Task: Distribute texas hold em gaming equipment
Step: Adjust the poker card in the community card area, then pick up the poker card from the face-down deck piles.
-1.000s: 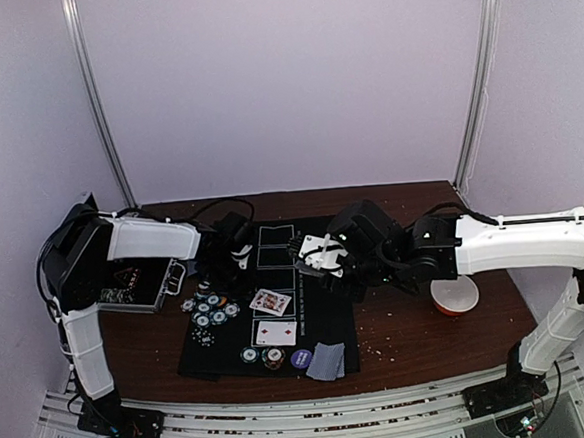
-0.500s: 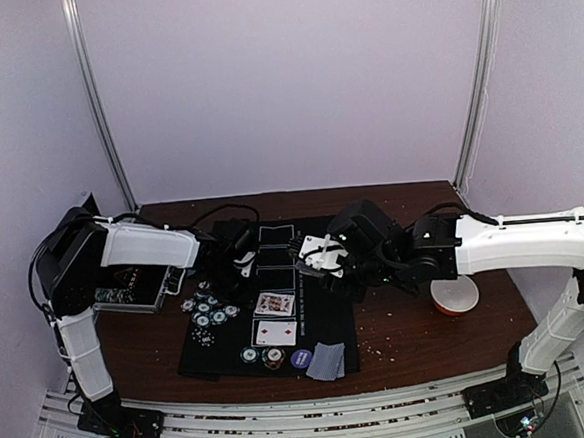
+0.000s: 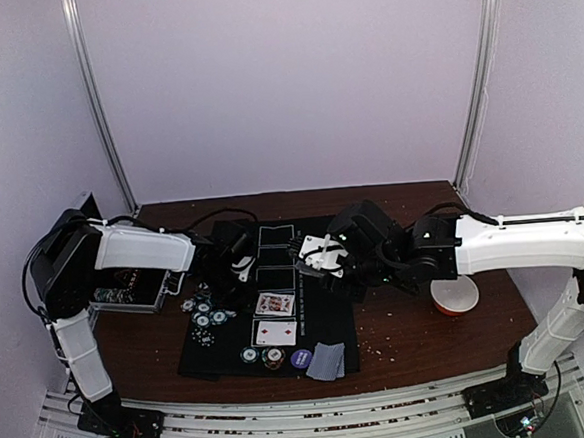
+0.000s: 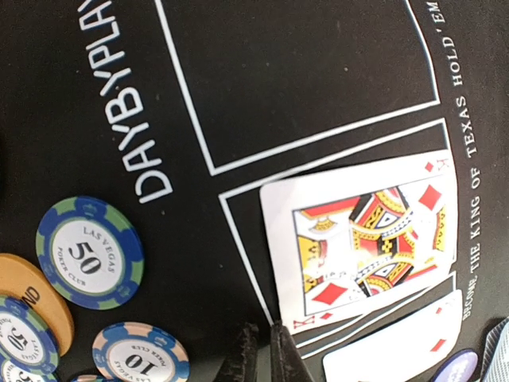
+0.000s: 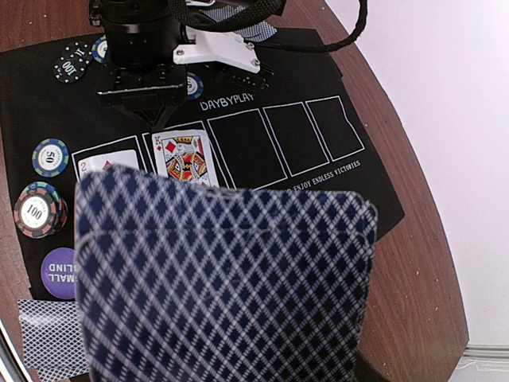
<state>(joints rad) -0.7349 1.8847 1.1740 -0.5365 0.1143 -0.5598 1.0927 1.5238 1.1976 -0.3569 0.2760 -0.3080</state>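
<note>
A card (image 5: 223, 278) is clamped in the right pincer (image 3: 312, 256) — the empty box (image 5: 238, 147) beside the king (image 5: 184, 157) is seen just ahead; the left pincer (image 4: 266, 356) is pressed together.

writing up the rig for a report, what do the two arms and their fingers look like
Both the left arm and right arm have smooth white shells on the long links, black joint housings and loose black cables. The left gripper is black with dark tapered fingers and a white plastic side piece.
</note>
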